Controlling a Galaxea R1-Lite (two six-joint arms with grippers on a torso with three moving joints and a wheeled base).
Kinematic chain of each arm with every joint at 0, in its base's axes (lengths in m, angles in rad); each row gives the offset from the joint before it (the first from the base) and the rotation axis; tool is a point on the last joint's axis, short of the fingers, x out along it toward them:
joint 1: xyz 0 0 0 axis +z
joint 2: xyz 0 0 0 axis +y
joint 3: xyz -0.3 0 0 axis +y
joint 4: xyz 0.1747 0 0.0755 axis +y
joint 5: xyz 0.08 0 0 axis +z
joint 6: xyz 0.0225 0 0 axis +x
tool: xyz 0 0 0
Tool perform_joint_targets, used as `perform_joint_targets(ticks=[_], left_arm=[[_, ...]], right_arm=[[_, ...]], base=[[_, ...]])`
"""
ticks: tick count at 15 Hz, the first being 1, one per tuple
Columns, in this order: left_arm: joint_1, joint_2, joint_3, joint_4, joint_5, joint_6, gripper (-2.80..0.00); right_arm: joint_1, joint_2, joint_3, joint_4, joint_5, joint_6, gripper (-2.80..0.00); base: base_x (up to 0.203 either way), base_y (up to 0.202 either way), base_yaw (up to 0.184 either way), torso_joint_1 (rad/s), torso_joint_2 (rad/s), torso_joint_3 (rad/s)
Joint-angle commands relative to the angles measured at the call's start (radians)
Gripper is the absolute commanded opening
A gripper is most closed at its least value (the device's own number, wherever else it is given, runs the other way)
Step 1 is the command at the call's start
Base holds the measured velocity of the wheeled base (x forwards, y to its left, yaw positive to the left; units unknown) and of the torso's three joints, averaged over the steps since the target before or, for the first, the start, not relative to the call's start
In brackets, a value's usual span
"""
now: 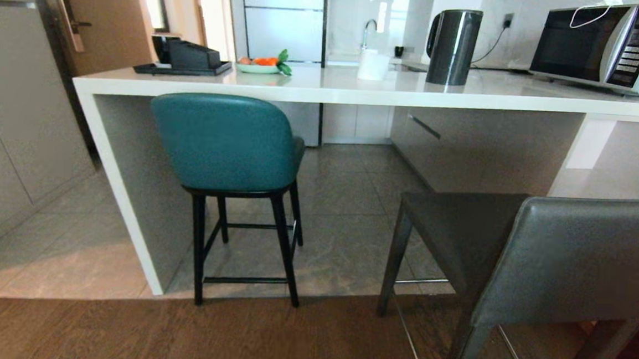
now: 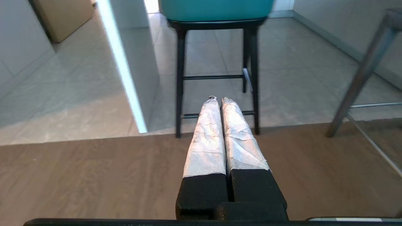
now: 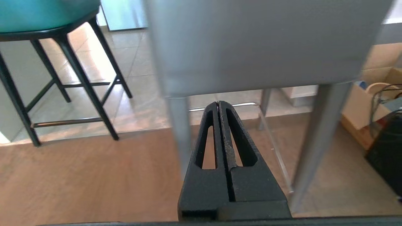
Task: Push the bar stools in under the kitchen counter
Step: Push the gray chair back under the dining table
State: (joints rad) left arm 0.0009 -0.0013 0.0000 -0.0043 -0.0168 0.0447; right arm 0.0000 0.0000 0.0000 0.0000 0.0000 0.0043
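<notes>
— Under the desk (image 1: 325, 85), at its left end beside the white slab leg (image 1: 124, 190): what stands there?
— The teal stool (image 1: 230, 141) stands there, its front legs on the tile floor (image 1: 346, 192) and its rear legs at the edge of the wood floor (image 1: 176, 337). Its back rises to the slab edge of the desk top.
— Position of the grey stool (image 1: 542, 260)?
— Well right of the teal stool and nearer the robot, out from the desk, rear legs on the wood floor.
— State of the left hand (image 2: 219, 99)?
— Fingers pressed together, holding nothing. It hangs low over the wood floor, aimed at the teal stool's legs, apart from them.
— State of the right hand (image 3: 218, 103)?
— Fingers together, empty. It sits just behind the grey stool's back; whether it touches cannot be told.
</notes>
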Motion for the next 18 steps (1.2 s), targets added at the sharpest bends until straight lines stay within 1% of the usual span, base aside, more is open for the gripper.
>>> perform_joint_targets(ticks=[1, 11, 12, 14, 18], left_arm=[[0.001, 0.001, 0.003, 0.0, 0.001, 0.0, -2.8], [-0.001, 0.001, 0.003, 0.0, 0.003, -0.003, -2.8], [0.0, 0.001, 0.003, 0.0, 0.014, -0.006, -2.8], [0.0, 0.001, 0.003, -0.003, 0.023, -0.038, -2.8], [0.001, 0.001, 0.003, -0.003, 0.023, -0.039, -2.8]], right_arm=[[0.0, 0.0, 0.005, 0.0, 0.0, 0.0, -2.8], [0.0, 0.001, 0.005, 0.0, 0.0, 0.0, -2.8], [0.0, 0.002, 0.005, 0.0, 0.0, 0.002, -2.8], [0.0, 0.002, 0.005, 0.0, 0.0, 0.002, -2.8], [0.0, 0.002, 0.005, 0.0, 0.0, 0.002, -2.8]], base=[[0.0, -0.194, 0.003, 0.001, 0.01, 0.0], [0.0, -0.196, 0.0, 0.004, 0.0, 0.004], [0.0, -0.195, 0.001, 0.007, 0.0, 0.001], [0.0, -0.195, 0.001, 0.006, 0.0, -0.001], [0.0, -0.193, -0.001, 0.003, 0.0, 0.003]])
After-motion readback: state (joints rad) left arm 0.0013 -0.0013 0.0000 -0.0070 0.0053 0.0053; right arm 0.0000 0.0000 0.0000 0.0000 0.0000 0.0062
